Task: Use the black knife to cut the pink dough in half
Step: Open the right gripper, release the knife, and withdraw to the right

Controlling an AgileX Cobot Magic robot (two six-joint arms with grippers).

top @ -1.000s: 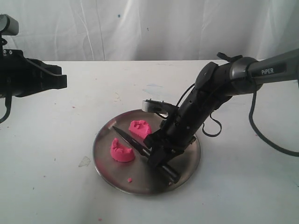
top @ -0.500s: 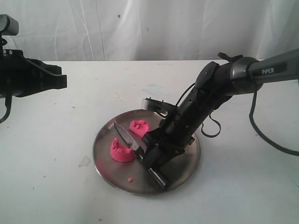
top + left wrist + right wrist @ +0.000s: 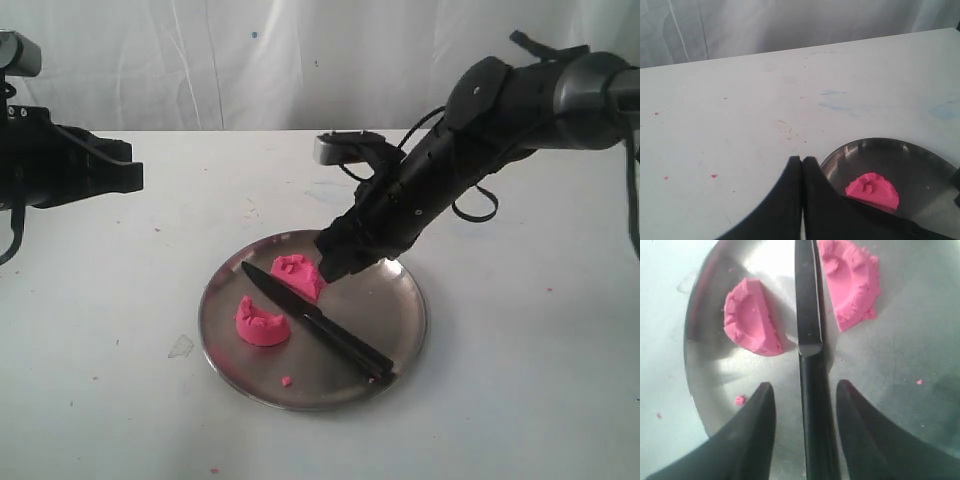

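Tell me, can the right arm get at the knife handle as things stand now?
Probably yes: its open tool points down at the handle, the dough halves lie off to either side, and nothing sits between.

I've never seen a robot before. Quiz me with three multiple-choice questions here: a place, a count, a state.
1. Where is the black knife? A on the plate, between the pink dough pieces; B beside the plate; C in a tool.
2. How many big dough pieces? A one; B two; C four.
3. The right tool is: A shut on the knife; B shut on dough; C open, empty.
Answers: A, it lies flat there; B, one piece each side of the blade; C, its fingers stand apart.
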